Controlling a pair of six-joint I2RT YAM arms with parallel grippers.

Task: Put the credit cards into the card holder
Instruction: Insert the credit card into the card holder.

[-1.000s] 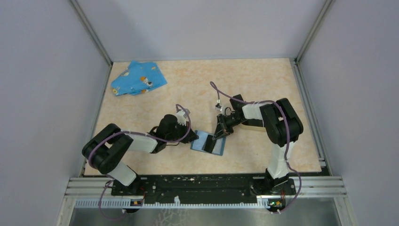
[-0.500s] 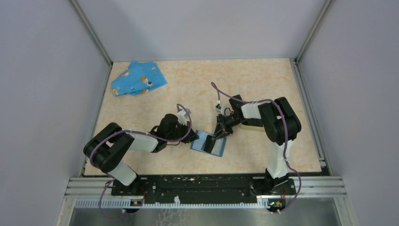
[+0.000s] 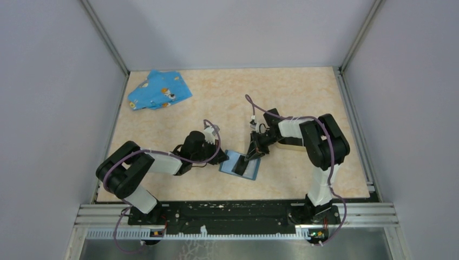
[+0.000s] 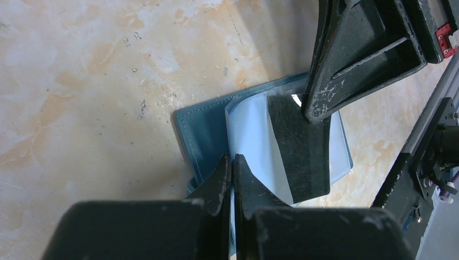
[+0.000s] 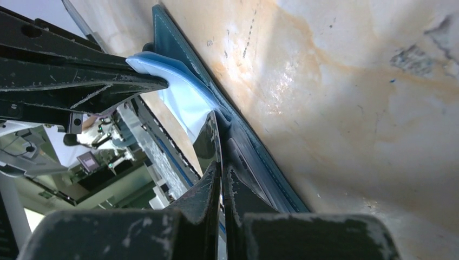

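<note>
Mid-counter point(image 3: 216, 97), left claw point(image 4: 231, 162) is pressed shut on pale sleeve point(image 4: 251, 135) of blue case point(image 4: 203, 130), pinning it. Beside it, right claw point(image 5: 221, 172) pinches dark card point(image 4: 300, 151) by one end. Best move, I judge: draw it straight along the sleeve, no twist. The card holder is the blue case itself.

Table top point(image 4: 81, 81): smooth marbled laminate, slight sheen
Blue case point(image 4: 200, 130): stitched, matt, perhaps leather-like
Inner sleeve point(image 4: 249, 141): thin pale-blue plastic, glossy
Dark card point(image 4: 300, 151): smooth plastic, faintly streaked
Left gripper point(image 4: 233, 165): black matt plastic, scuffed edges
Cloth point(image 3: 158, 91), upper left: soft printed fabric, creased
Frame rail point(image 3: 379, 214), bottom: bare ribbed metal
</note>
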